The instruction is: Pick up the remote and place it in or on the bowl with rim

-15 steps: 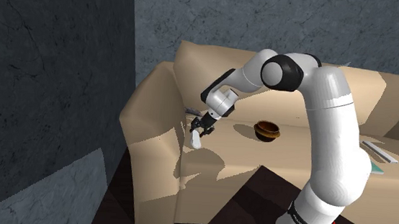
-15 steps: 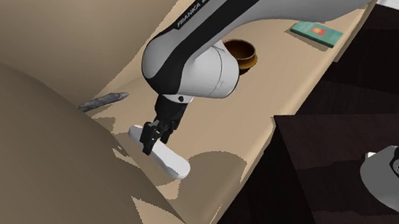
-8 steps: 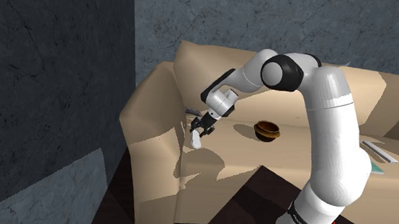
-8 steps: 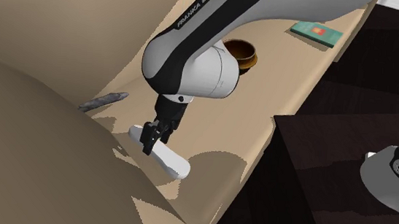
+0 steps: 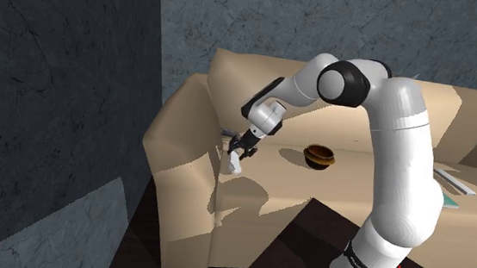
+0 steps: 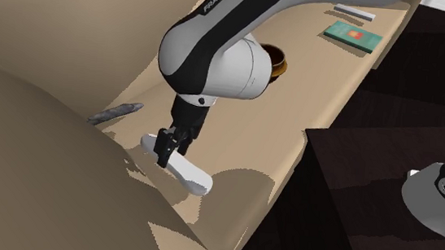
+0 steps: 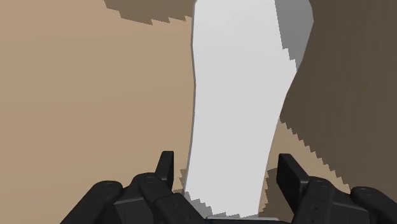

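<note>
Closest in, the gripper (image 7: 226, 167) had its jaws set narrow, clasping the remote (image 7: 235, 95) across its width, one black finger (image 7: 167, 168) at each long edge near one end, with most of the white slab running out ahead of them. I judged it light and rigid, with a smooth hard shell that could slip or swing in a pinch taken so far off its middle, so a firm squeeze and slow turns seemed wise; it did not look fragile. It sat low over the sofa (image 6: 245, 130) seat beside the armrest (image 6: 45, 180), its far end on or just above the cushion; I could not tell which. The arm (image 5: 394, 166) rose tall, reached across, and bent the wrist down, the hand tilted steeply onto the remote. Farther along the seat stood the brown bowl (image 5: 319, 155), well apart from the remote
</note>
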You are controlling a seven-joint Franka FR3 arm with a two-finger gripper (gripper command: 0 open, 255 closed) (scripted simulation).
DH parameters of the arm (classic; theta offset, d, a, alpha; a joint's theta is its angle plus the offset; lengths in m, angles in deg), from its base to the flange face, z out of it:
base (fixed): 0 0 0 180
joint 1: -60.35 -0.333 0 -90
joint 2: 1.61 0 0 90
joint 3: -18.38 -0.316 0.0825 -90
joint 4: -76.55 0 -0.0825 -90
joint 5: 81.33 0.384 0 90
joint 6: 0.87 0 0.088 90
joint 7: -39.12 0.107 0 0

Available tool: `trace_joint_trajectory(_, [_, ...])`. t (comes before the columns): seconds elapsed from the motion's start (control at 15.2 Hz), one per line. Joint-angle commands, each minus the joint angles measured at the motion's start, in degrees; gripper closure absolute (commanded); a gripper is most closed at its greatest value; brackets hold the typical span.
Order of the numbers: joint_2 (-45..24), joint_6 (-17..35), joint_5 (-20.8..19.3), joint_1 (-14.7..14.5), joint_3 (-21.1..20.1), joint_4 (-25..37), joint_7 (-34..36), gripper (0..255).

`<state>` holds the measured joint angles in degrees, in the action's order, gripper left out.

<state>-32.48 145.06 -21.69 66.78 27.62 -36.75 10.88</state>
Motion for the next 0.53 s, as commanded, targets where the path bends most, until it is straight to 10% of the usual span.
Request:
trace_joint_trajectory(0.0, [1.24, -0.6, -1.02, -0.32, 0.51, -0.41, 1.08, 255])
trace_joint_trajectory(0.46, [5.49, -2.83, -4.88, -1.53, 2.28, -1.45, 5.22, 255])
